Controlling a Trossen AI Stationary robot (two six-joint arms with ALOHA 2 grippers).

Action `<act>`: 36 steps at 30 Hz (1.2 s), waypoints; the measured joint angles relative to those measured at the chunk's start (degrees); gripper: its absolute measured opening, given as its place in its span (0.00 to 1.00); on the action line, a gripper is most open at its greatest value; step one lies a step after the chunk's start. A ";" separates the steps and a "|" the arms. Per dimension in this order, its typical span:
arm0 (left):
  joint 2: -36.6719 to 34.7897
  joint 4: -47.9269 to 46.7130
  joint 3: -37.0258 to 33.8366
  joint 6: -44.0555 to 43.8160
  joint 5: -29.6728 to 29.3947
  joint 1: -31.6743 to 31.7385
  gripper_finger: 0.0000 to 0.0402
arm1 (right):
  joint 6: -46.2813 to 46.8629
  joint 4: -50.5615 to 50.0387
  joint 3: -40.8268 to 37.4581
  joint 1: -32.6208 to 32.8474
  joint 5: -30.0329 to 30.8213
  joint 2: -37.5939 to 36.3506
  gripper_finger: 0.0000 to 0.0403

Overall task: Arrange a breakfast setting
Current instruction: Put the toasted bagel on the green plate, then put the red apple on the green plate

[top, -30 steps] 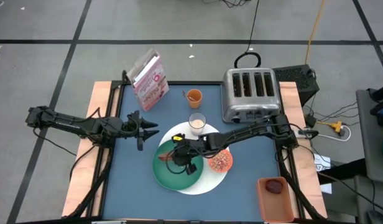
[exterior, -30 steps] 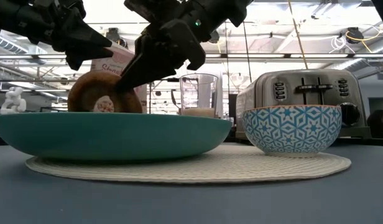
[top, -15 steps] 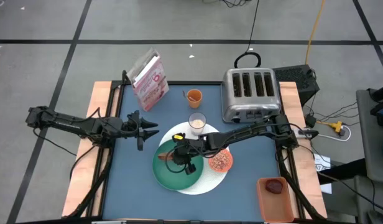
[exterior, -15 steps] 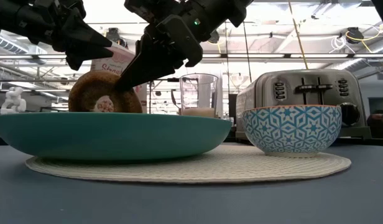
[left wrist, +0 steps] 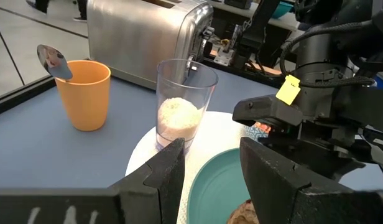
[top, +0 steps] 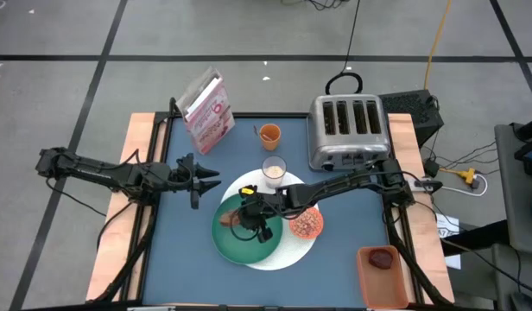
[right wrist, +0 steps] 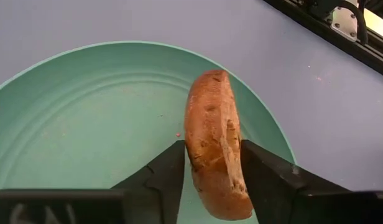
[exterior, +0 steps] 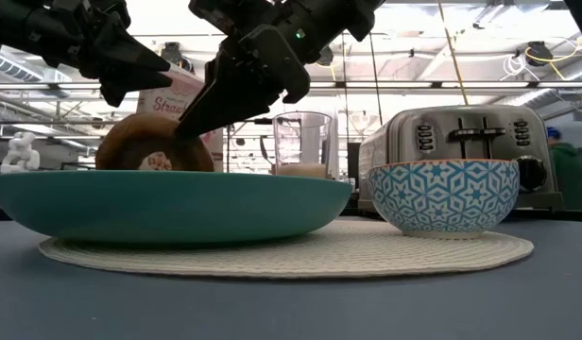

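Note:
My right gripper is over the green round plate and opening around the brown bagel, which stands on edge and also shows in the low view. The plate rests on the larger white disc, beside the small bowl, which is orange inside. The milk glass stands at the disc's far edge. The orange cup holds the metal spoon. The pink cereal box stands at the far left. My left gripper waits open, left of the plate. My right gripper's two fingers are opening on either side of the bagel. The fingers slant down from the table's right side. The bagel stands on edge, a little tilted, inside the plate; the plate's rim hides its lower edge in the low view.
A metal toaster stands at the far right. A brown tray at the near right corner holds the dark-red fruit. The blue table top lies bare left of the plate.
The bagel has sunk a little lower into the plate and leaned over slightly toward the table's left. My right gripper has stayed almost where it was.

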 joint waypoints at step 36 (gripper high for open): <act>0.01 -0.02 0.04 0.83 -0.01 0.00 0.40 | 8.70 -23.07 -0.02 0.13 -1.52 -12.10 0.64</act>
